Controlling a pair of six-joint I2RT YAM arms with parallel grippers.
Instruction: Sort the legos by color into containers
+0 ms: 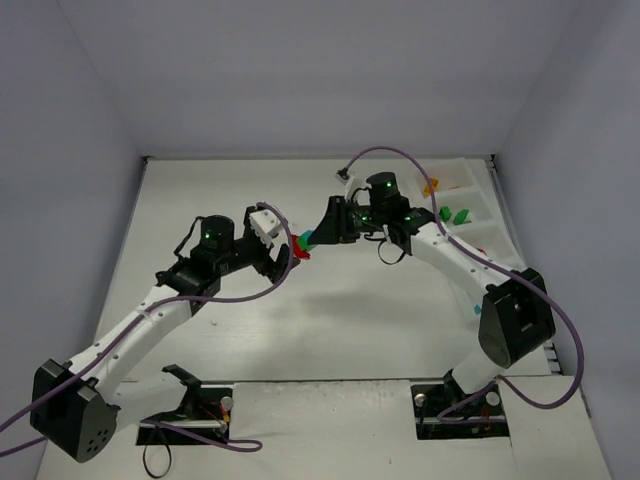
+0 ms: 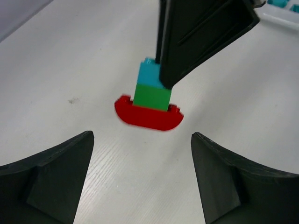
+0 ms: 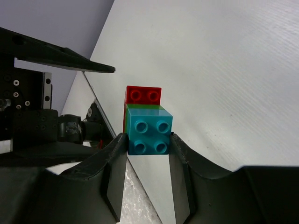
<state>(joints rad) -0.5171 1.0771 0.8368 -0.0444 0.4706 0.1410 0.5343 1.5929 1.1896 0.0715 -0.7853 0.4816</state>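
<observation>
Nearest the arm bases, the left gripper (image 2: 140, 172) points at the middle of the desk (image 1: 330, 320). Its fingers (image 2: 56, 182) are spread wide with nothing between them. Just beyond them is a stack of three legos: a curved red brick (image 2: 148, 115) at the bottom, a green brick (image 2: 152, 95) on it and a teal brick (image 2: 148, 73) on top. The right gripper (image 3: 148, 140) reaches the stack from the right, its fingers (image 3: 114, 172) pressed against two sides of the teal brick. The red brick hangs well above the desk. Farther off, along the right edge, lies the tray (image 1: 468, 182). A teal speck (image 1: 478, 311) shows at its near end beside the right arm, then green pieces (image 1: 457, 214) in one compartment and orange pieces (image 1: 430, 186) in the compartment beyond. The sorting looks well advanced. What seems left is this stack, whose three joined bricks need pulling apart and dropping each with its own colour.
</observation>
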